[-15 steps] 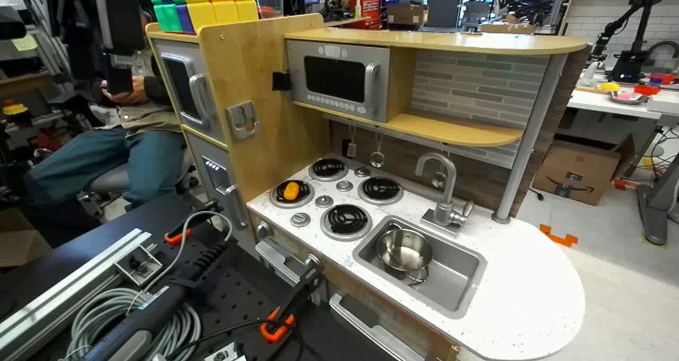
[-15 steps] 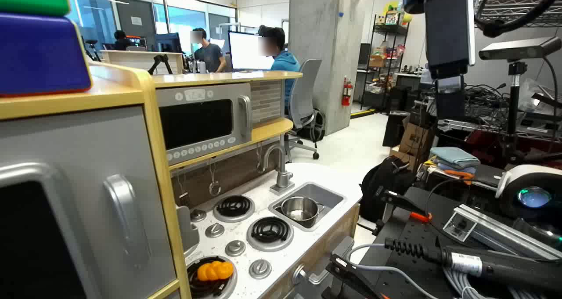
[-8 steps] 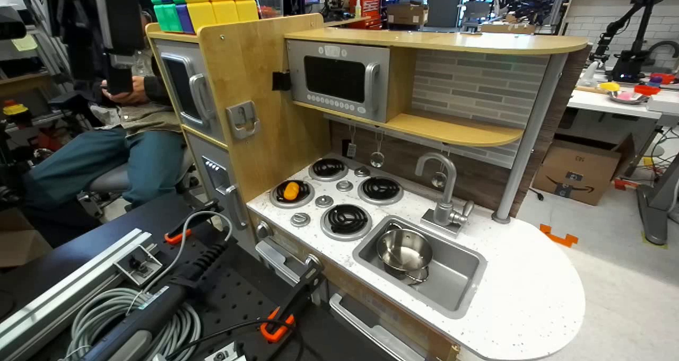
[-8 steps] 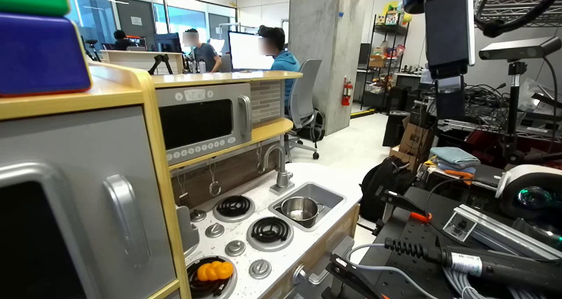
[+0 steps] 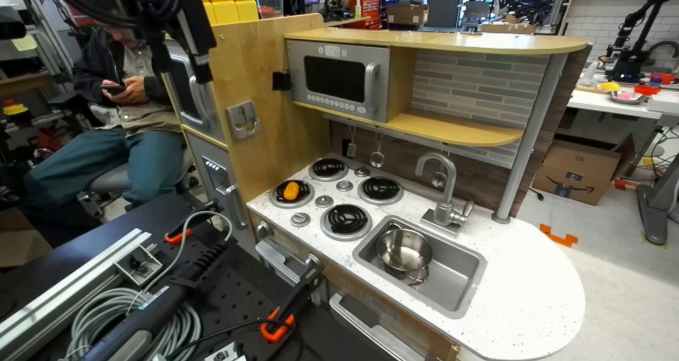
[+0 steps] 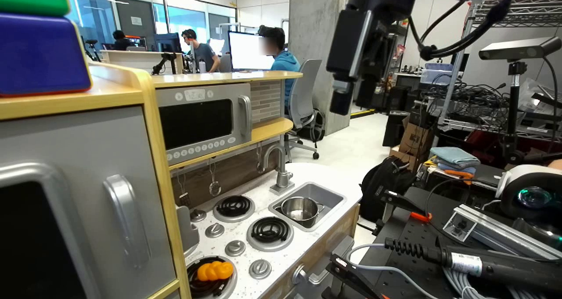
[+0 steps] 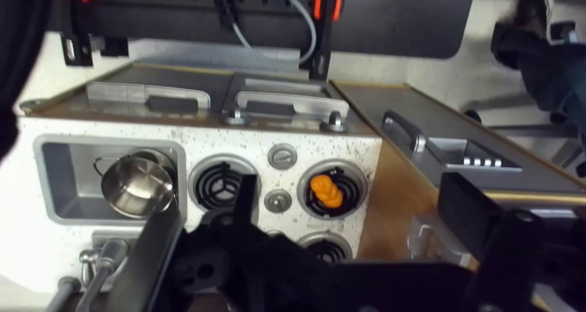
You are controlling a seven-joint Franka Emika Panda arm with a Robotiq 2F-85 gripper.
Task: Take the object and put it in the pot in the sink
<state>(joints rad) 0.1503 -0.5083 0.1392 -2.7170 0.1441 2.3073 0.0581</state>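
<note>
The object is a small lumpy orange item [image 7: 326, 191] lying on a black stove burner, seen in the wrist view. It also shows in both exterior views [image 5: 291, 191] [image 6: 214, 271]. The round shiny steel pot [image 7: 137, 187] stands in the silver sink [image 7: 58, 179], in the wrist view to the left of the burners. Both exterior views show the pot too [image 5: 405, 251] [image 6: 300, 209]. My gripper [image 7: 349, 177] is open wide with nothing between its fingers. In both exterior views the gripper [image 5: 182, 73] [image 6: 352, 102] hangs high above the stove, well apart from the object.
A silver faucet [image 5: 445, 186] rises behind the sink. A microwave shelf [image 5: 339, 80] overhangs the counter's back. A tall wooden cabinet side [image 5: 270, 96] stands beside the object's burner. A black table [image 5: 238, 297] with cables and clamps lies before the kitchen.
Over the last half second my arm and gripper have swung toward the toy kitchen and tilted. Before that the arm looked still. The orange object and the pot have not moved.
</note>
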